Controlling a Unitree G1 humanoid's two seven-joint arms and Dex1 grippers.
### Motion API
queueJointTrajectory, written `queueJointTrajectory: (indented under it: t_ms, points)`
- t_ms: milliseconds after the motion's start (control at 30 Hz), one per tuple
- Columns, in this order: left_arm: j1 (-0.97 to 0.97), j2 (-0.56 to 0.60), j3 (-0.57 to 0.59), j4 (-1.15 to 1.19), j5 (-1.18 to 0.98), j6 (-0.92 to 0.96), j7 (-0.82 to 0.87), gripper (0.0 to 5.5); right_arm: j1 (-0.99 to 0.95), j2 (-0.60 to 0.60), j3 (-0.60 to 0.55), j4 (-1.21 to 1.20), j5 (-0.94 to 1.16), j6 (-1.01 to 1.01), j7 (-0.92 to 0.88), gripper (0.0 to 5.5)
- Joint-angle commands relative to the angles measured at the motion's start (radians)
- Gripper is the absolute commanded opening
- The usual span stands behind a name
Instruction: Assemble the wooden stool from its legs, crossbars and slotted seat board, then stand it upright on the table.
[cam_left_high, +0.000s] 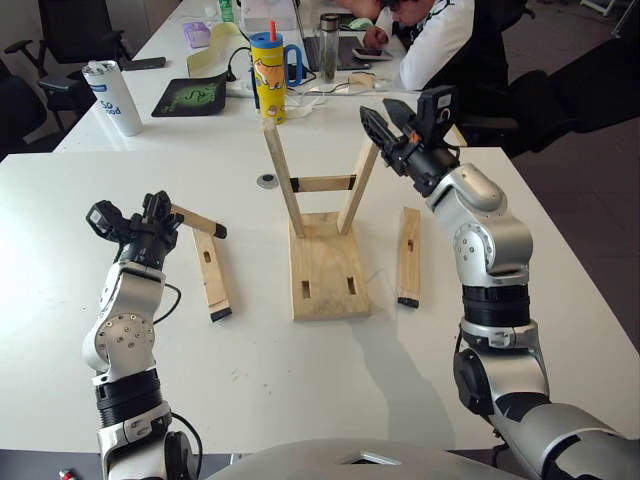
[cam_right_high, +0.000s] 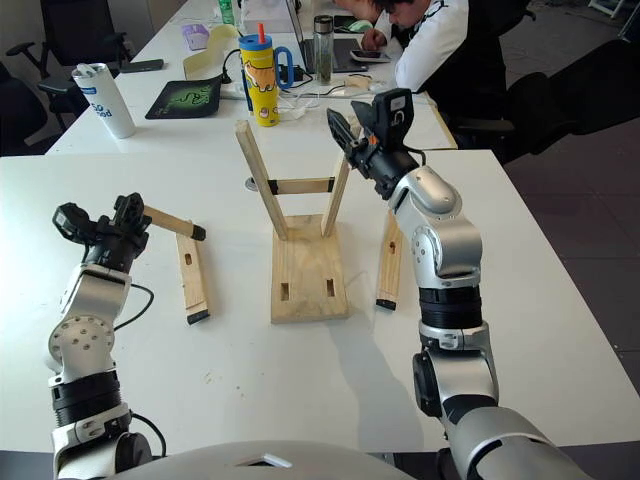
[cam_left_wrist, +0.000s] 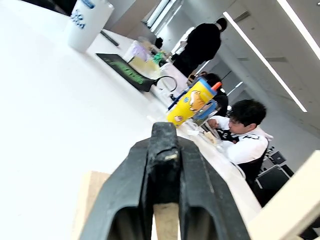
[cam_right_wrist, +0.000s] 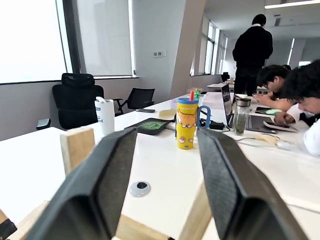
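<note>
The slotted seat board (cam_left_high: 328, 275) lies flat mid-table (cam_left_high: 120, 340). Two legs rise from its far end, one (cam_left_high: 283, 180) leaning away from the other (cam_left_high: 358, 190), with a crossbar (cam_left_high: 325, 184) bridging them. The near pair of slots (cam_left_high: 305, 290) is unfilled.

The right claw (cam_left_high: 388, 122) hangs just beside the top of the nearer upright leg, fingers spread wide and holding nothing. The left claw (cam_left_high: 160, 210) is off to the left, pinched onto one end of a second crossbar (cam_left_high: 198, 221). That crossbar's dark far end sits over the top of a loose leg (cam_left_high: 212, 275) lying on the table (whether it is seated in that leg's slot cannot be made out). Another loose leg (cam_left_high: 409, 256) lies just right of the seat board.

The likely risks:
- **Standing frame:** it looks loosely seated and splayed, so a sideways nudge from the open right claw as it closes could lever the tenons out or topple the pair.
- **Seat board:** it appears to be unheld, so a push on the leg may slide it across the table rather than seat anything.
- **Held crossbar:** gripped only at its end, it could twist in the left claw and jam at an angle when pressed toward the leg.
</note>
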Motion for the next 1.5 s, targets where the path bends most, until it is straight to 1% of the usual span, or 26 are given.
queueJointTrajectory:
  t_ms: [33,167,300,500,867,1200,1500]
  points:
    - [-0.007,-0.028,0.01,0.05,0.081,-0.046,0.041,0.4,0.087,0.046,0.035,-0.073,-0.029,-0.002,-0.056,2.21]
    - [-0.009,-0.032,0.032,0.058,0.128,-0.079,0.055,0.4,0.146,0.066,0.053,-0.119,-0.044,-0.001,-0.084,2.21]
    - [0.003,-0.045,0.048,0.023,0.127,-0.087,0.048,0.4,0.165,0.072,0.051,-0.132,-0.049,-0.003,-0.093,2.21]
    - [0.021,-0.056,0.034,0.016,0.126,-0.053,0.031,0.4,0.178,0.073,0.044,-0.133,-0.05,-0.007,-0.101,2.21]
    - [0.036,-0.056,0.026,0.025,0.184,-0.051,0.027,0.4,0.182,0.082,0.051,-0.134,-0.056,-0.013,-0.107,2.21]
    - [0.034,-0.102,0.052,-0.102,0.131,-0.085,0.02,0.4,0.182,0.076,0.051,-0.134,-0.06,-0.011,-0.106,2.21]
    - [0.073,-0.103,0.029,-0.104,0.187,-0.079,0.023,0.4,0.176,0.073,0.051,-0.127,-0.06,-0.011,-0.103,2.21]
